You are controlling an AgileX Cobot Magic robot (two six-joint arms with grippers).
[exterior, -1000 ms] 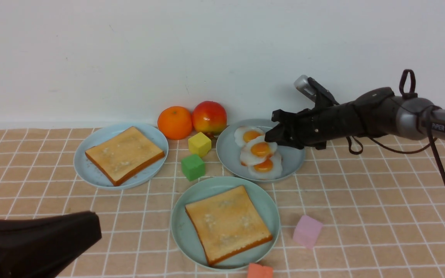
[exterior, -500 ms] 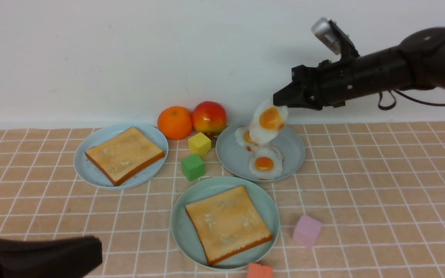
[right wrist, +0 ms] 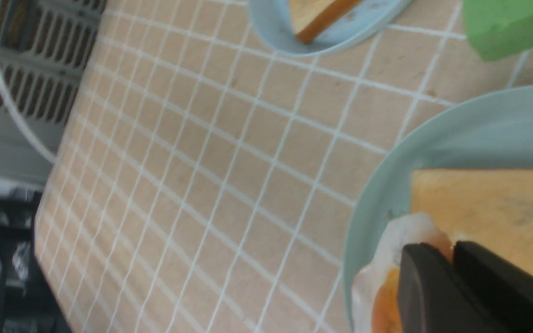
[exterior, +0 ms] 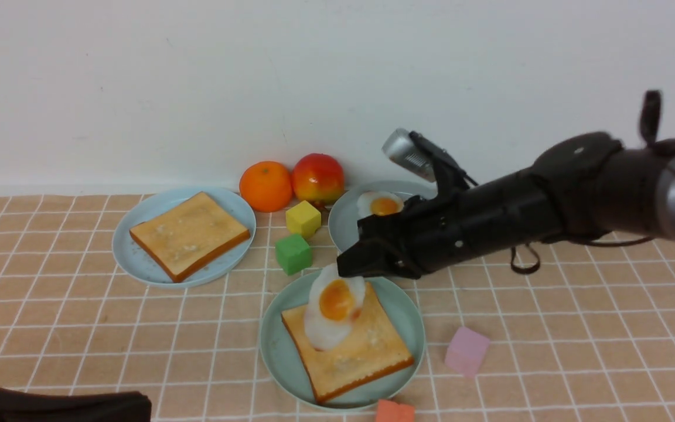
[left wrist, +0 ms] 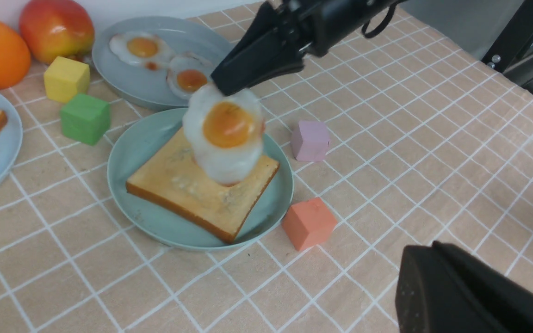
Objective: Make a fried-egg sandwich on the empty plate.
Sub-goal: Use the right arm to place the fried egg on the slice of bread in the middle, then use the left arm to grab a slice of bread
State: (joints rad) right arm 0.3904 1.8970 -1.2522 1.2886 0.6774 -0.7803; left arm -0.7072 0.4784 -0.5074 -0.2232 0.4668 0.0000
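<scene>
Right gripper point(exterior: 347, 271) moved over mint-green plate point(exterior: 267, 346), jaws nipped on edge of one fried egg point(exterior: 334, 305) over one toast slice point(exterior: 367, 351); two other eggs point(left wrist: 191, 79) behind.

Plain white wall point(exterior: 138, 88) behind a tan checked tablecloth point(exterior: 578, 328).

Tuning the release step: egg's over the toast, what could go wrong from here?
1. Right gripper pinches the egg by its rim, so it hangs nearly upright; released, it may fold or flop yolk-down.
2. It hangs over the far edge of the toast, so it could land overhanging onto the plate.
</scene>
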